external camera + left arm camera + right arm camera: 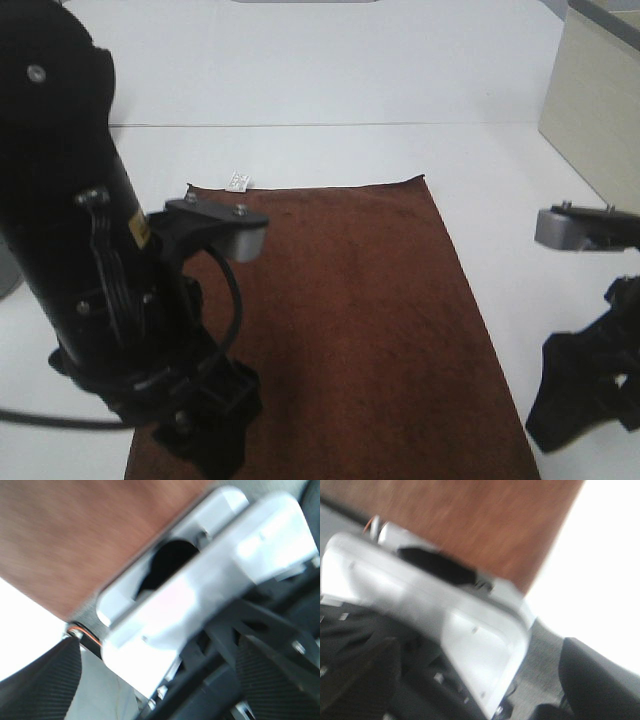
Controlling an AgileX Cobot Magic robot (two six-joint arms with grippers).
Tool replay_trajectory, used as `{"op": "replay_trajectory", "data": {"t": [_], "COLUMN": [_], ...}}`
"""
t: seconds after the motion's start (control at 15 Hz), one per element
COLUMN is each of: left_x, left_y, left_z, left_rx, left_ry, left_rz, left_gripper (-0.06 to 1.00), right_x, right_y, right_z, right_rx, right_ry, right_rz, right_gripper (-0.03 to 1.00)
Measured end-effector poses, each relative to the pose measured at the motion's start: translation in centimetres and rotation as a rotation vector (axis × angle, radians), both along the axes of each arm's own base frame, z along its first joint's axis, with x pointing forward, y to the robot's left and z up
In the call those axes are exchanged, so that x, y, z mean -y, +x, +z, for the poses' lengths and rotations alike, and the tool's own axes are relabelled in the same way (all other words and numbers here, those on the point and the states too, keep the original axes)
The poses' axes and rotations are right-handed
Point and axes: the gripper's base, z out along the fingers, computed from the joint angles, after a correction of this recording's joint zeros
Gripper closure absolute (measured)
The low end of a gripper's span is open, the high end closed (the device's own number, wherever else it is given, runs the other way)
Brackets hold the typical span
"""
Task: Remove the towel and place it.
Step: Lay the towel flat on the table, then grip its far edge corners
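Towel (360,320) lay flat and fully spread on the white desk (330,70), with its small white tag (238,181) at the far short edge. Left claw (215,440) hung over the towel's near left corner, fingers (40,685) spread, nothing between them. Right claw (590,410) hung just off the towel's right long edge, over bare desk, likewise spread and empty. Wrist views were blurred. There was no contact between claws and cloth.

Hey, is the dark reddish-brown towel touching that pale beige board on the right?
Apart. The exterior high view shows bare white table between the dark reddish-brown terry towel and the pale beige board.
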Motion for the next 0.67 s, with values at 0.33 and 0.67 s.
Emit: {"op": "replay_trajectory", "data": {"t": [0.33, 0.67], "left_x": [-7.9, -10.2], "left_y": [9.4, 11.5], "left_z": [1.5, 1.8], "left_rx": [0.291, 0.461], "left_ry": [-0.084, -0.047], "left_rz": [0.336, 0.356], "left_gripper": [0.17, 0.16], "right_x": [1.5, 1.4], "right_y": [9.3, 11.3], "right_z": [3.6, 4.4], "right_rx": [0.239, 0.341], "right_ry": [0.032, 0.055], "right_rz": [-0.183, -0.269], "right_gripper": [0.14, 0.14]}}
